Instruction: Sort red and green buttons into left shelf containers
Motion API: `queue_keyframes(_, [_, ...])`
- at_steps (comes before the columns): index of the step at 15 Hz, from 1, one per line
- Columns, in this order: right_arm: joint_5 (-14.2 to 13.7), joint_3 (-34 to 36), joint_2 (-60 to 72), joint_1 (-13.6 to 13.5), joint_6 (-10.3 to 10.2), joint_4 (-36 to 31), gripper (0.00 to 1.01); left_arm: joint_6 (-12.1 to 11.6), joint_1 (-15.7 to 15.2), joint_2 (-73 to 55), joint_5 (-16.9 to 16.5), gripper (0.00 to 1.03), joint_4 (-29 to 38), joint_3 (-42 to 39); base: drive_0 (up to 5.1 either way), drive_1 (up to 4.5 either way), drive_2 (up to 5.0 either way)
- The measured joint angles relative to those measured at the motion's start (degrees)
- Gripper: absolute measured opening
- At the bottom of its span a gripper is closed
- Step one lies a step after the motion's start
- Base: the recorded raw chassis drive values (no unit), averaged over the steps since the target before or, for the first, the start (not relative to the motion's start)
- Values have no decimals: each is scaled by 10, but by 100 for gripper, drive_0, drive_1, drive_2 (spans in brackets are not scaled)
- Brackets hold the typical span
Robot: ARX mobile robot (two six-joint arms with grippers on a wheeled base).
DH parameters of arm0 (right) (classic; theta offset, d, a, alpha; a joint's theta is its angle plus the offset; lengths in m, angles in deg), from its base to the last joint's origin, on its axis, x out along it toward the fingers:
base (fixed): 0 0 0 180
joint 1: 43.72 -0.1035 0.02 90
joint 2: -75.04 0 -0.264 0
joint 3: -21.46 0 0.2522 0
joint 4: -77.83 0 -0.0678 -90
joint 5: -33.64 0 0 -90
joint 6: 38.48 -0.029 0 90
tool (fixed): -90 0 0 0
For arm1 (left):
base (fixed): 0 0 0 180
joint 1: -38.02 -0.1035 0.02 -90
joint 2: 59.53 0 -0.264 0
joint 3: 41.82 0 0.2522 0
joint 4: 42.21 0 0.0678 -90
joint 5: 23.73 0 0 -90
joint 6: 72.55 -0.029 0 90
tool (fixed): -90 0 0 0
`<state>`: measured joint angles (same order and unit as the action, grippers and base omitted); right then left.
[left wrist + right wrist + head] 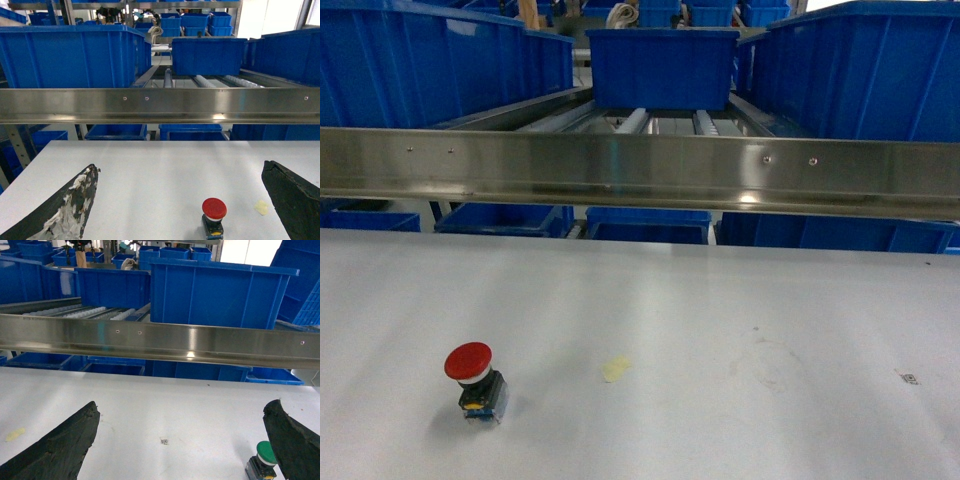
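A white tabletop (720,300) meets a steel shelf rail (640,170) with blue tubs (430,65) behind. The red button (472,378) stands upright near its front left edge; the green button (264,460) stands toward the front right. Both the left gripper (185,200) and right gripper (182,445) hang spread wide, empty.

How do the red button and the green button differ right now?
The red button has a wide red cap; the green button has a green one. The red button stands beyond the left gripper's open fingers, the green button beside the right gripper's finger. Both stand cap-up on the white table, ungrasped.
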<state>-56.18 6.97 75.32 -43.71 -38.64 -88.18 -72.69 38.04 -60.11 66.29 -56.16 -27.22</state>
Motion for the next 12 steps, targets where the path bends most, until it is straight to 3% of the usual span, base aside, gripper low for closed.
queue_keyframes(12, [0,0,0,0,0,0,98,0,0,0,0,98,0,0,0,0,0])
